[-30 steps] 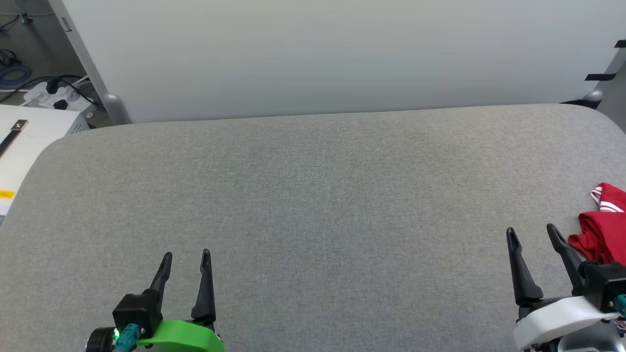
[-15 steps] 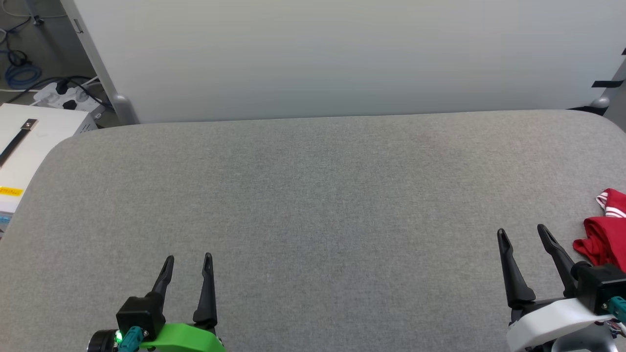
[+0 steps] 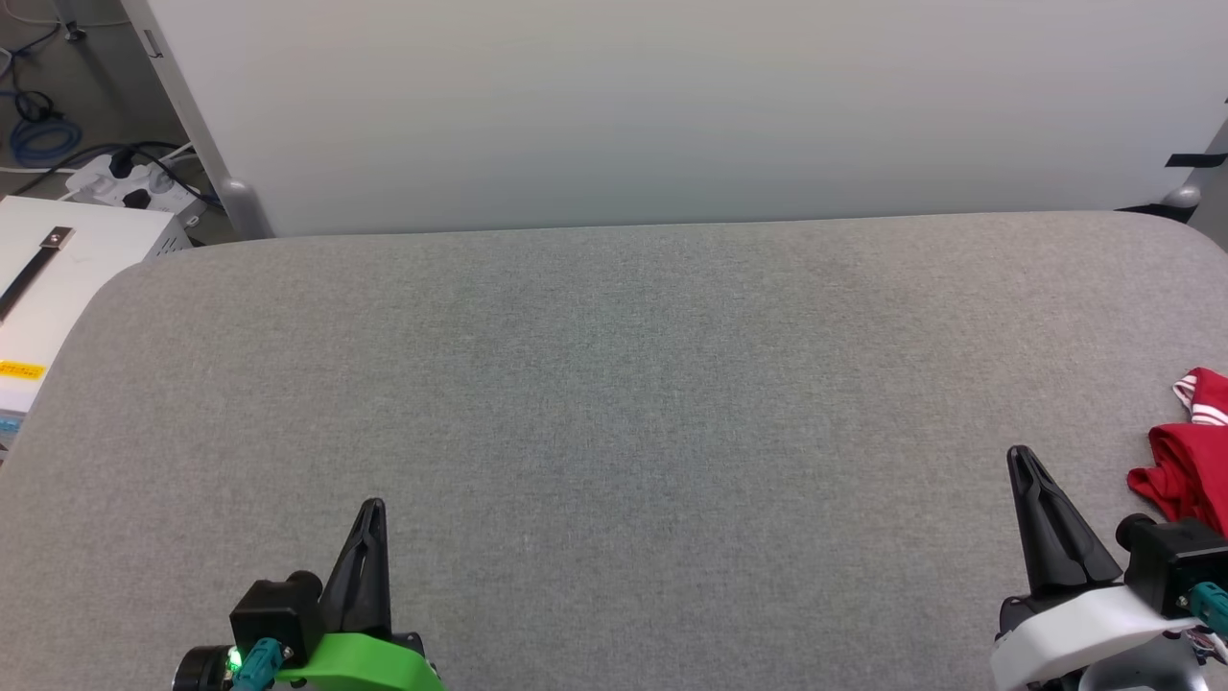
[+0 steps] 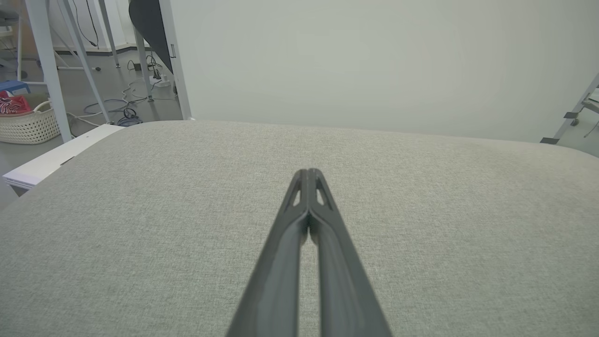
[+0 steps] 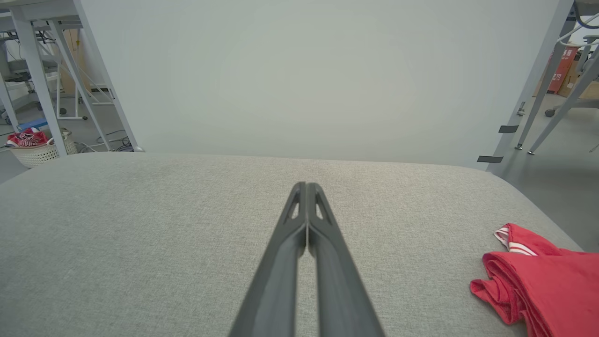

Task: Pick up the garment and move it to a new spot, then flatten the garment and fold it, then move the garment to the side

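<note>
The left fingers [image 3: 369,552], spread half a second ago, are now pressed together tip to tip with nothing between them; the left wrist view shows them [image 4: 299,243] shut over bare grey counter [image 3: 614,384]. Ahead of them and across to the other arm, the cloth surface is smooth.

The right fingers [image 3: 1050,537] have closed in the same instant and also pinch nothing [image 5: 299,252].

The garment [image 3: 1190,470] lies just to the right of the right fingers, apart from them, at the counter's right edge. It is a folded red stack [image 5: 547,276] with a bit of red-white striped trim at its far end, and much of it is cut off by the frame.

Both pairs closing on air reads as a rest or reset pose, not a grasp. The scene fits either a stack waiting to be fetched to the middle or a garment already put aside. The visible part looks folded rather than rumpled.
</note>
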